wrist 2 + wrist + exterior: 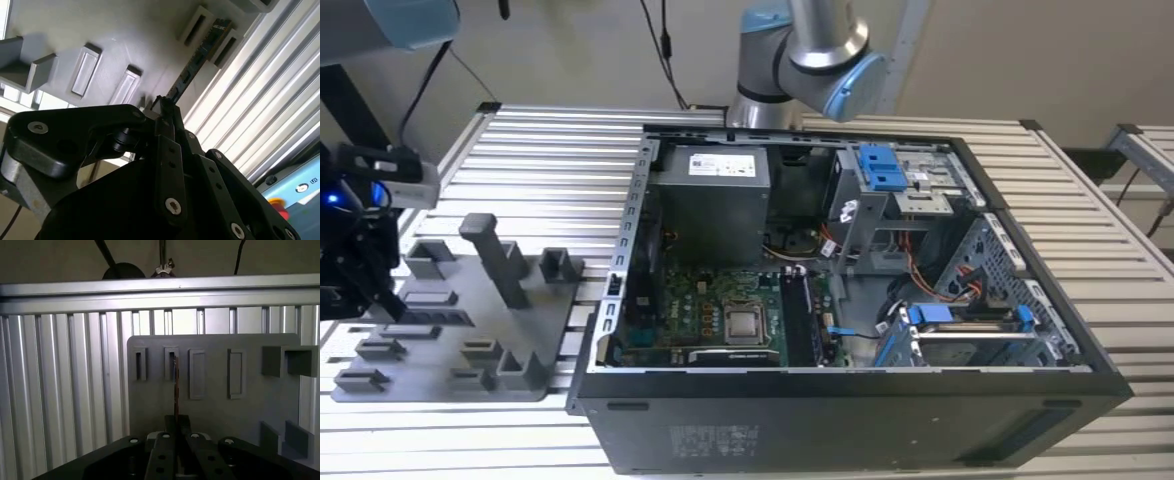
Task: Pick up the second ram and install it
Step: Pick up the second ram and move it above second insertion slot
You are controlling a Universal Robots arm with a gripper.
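Grey tray, ram in the grip

Over the grey fixture tray (447,352), at the exterior view's left, the gripper (176,424) has its fingers pinched together on the second ram (175,385). In the first wrist view the stick shows edge-on, a thin line running from the fingertips to one of the tray's slotted holders (171,362). The second wrist view shows its dark board and chips. The open computer case (854,420) sits on the slatted metal table (534,170), just beside the tray.
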